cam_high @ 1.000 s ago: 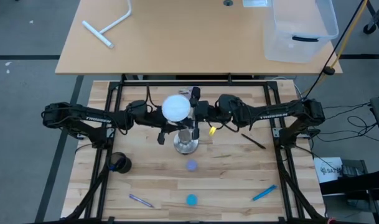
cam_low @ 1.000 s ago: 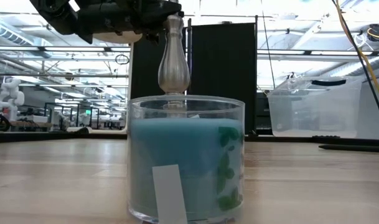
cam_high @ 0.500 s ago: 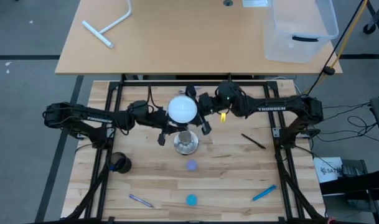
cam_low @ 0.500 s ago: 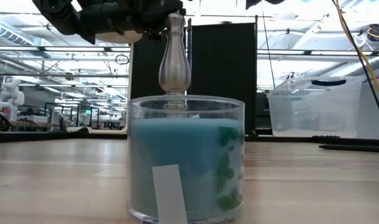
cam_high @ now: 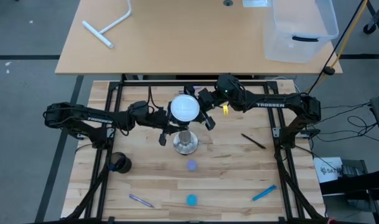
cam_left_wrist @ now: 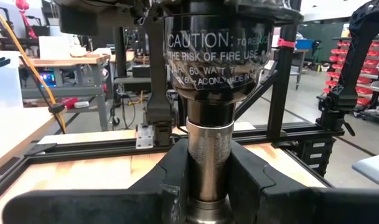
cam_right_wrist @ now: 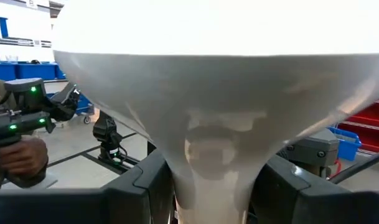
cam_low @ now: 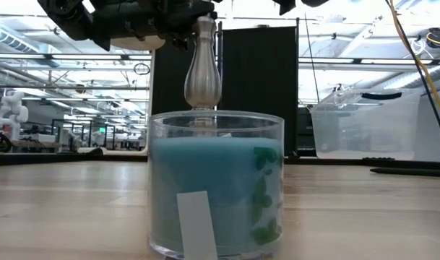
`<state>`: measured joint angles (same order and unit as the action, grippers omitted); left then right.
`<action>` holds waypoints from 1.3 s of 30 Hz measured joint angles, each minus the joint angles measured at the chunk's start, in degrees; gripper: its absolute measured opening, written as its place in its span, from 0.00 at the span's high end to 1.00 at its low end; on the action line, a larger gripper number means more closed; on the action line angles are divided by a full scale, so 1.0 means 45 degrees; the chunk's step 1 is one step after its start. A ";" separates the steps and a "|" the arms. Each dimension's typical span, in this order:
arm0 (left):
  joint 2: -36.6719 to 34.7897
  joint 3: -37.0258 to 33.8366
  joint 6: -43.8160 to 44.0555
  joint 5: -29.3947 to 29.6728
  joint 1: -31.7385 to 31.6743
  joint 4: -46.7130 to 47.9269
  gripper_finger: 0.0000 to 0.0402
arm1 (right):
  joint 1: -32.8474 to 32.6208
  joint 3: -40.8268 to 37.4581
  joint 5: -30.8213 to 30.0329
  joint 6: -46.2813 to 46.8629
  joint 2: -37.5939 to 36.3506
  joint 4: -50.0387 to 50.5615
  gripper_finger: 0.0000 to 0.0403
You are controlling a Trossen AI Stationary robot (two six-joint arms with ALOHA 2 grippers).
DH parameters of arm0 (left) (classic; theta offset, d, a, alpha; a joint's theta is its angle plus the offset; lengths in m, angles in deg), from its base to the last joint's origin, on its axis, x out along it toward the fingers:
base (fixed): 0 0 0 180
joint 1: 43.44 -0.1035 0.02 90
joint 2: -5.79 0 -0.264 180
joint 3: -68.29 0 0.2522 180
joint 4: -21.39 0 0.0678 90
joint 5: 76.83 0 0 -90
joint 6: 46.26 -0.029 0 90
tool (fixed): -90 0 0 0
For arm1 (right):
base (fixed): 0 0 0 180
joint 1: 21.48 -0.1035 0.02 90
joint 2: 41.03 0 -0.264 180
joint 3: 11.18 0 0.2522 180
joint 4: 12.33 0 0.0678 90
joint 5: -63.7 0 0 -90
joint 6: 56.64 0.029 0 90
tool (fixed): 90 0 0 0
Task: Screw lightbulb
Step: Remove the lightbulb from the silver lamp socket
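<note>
The lightbulb [cam_high: 185, 108], a white frosted globe, stands over the silvery socket stand [cam_high: 185, 144] at mid-table. In the right wrist view the lightbulb [cam_right_wrist: 208, 74] tapers down to a neck between my right gripper's fingers. My right gripper [cam_high: 200, 107] reaches in from the far right and is shut on the bulb. My left gripper [cam_high: 177, 130] comes from the left and is shut on the stand's post under its black top [cam_left_wrist: 220, 56]. The low view shows the stand's post [cam_low: 203, 68] with my left gripper [cam_low: 133, 22] beside it. Whether the bulb's base sits in the socket is hidden. My left gripper pinches the stand's silvery post [cam_left_wrist: 206, 165] between its two fingers, just below the black top. The fingers come in level from the table's left and lie across the upright post. The stand's round base rests on the table. My right gripper pinches the bulb's tapering neck [cam_right_wrist: 211, 168] between its two fingers [cam_right_wrist: 145, 186], below the globe. It comes in about level, slanting from the far right. The bulb stands upright, globe up, above the stand; its lower end is hidden by the fingers.
A blue candle jar [cam_low: 216, 184] stands close before the low camera. A black cup [cam_high: 119, 163], a purple disc [cam_high: 191, 165], a blue disc [cam_high: 191, 200] and pens [cam_high: 264, 193] [cam_high: 140, 200] [cam_high: 253, 141] lie on the near half. A clear bin [cam_high: 298, 28] sits on the far table.
My right arm has swung toward the table's far edge, and its gripper has turned around the bulb, now reaching in from the far right instead of the right. The bulb has shifted slightly to the right above the stand. The stand has stayed put.
</note>
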<state>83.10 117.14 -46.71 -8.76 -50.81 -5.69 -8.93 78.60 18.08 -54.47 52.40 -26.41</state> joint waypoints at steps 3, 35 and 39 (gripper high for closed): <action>0.0000 0.0000 0.0010 0.0126 0.0000 0.0005 0.81 | -0.0005 0.0012 0.0040 -0.0036 0.0000 -0.0015 0.59; -0.0015 -0.0049 0.0010 0.0379 -0.0015 0.0185 0.81 | -0.1382 0.0075 -0.5246 -0.3724 -0.1090 0.3809 0.30; -0.0015 -0.0049 0.0010 0.0568 -0.0015 0.0185 0.81 | -0.2267 0.0075 -0.7608 -0.3989 -0.1112 0.3528 0.30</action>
<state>83.04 116.92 -46.66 -6.20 -50.88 -4.86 -19.13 78.93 -16.16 -72.42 47.39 -10.53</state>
